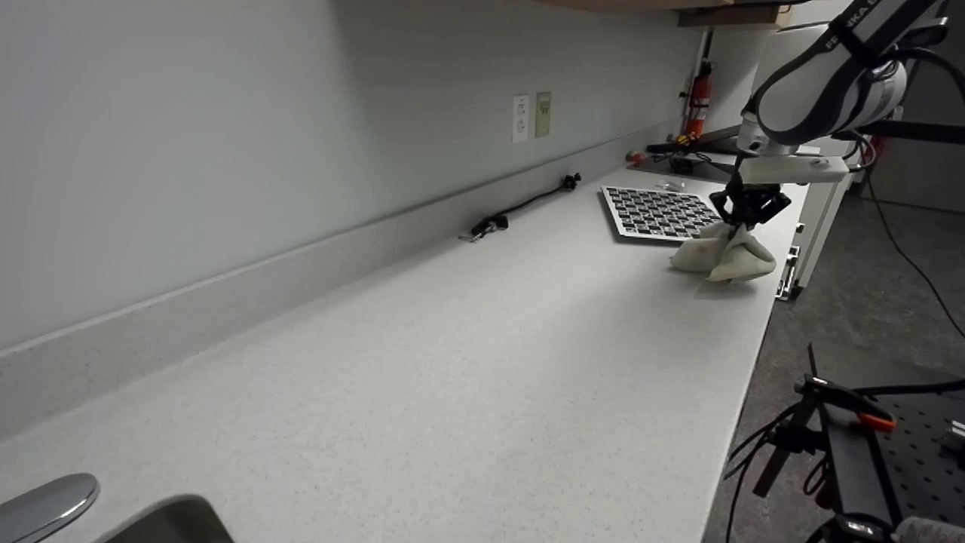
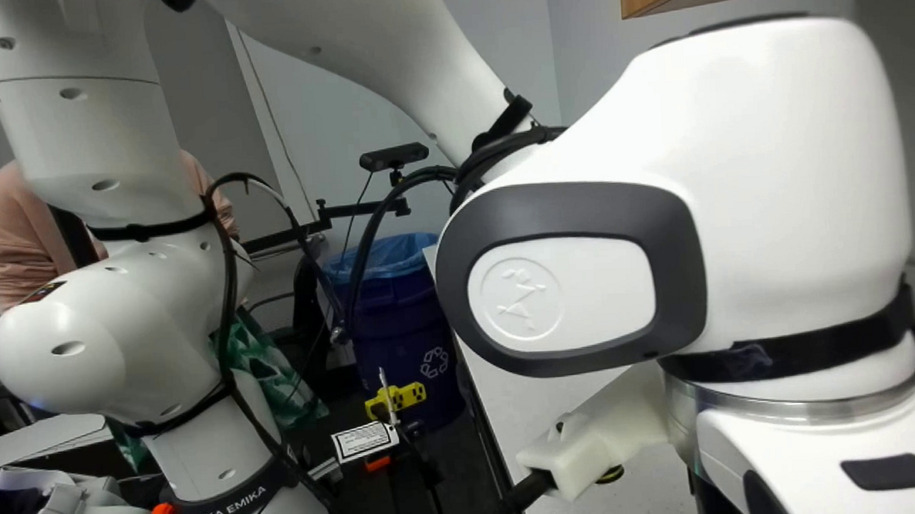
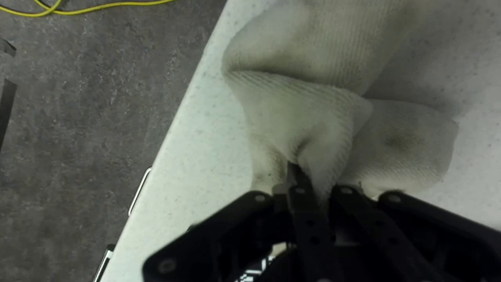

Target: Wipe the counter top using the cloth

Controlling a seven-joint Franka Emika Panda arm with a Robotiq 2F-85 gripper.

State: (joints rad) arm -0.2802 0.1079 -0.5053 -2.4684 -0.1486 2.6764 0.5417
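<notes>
The counter top (image 1: 452,392) is a long, white speckled surface along a wall; it also shows in the wrist view (image 3: 199,156). A whitish cloth (image 1: 742,262) with grey smudges hangs bunched from my gripper (image 1: 737,226), low at the counter, near its front edge. In the wrist view, the cloth (image 3: 297,105) spreads in folds over the counter, and a fold is pinched between the black fingers of my gripper (image 3: 313,188). Part of the cloth is hidden behind the fingers. In an exterior view, the gripper and cloth are out of the frame.
A black-and-white patterned board (image 1: 663,213) lies just behind the cloth. A black cable (image 1: 531,202) lies along the backsplash. A sink (image 1: 177,524) and a faucet (image 1: 53,504) are at the near end. The counter's front edge drops to the floor; a drawer handle (image 3: 139,192) sticks out there.
</notes>
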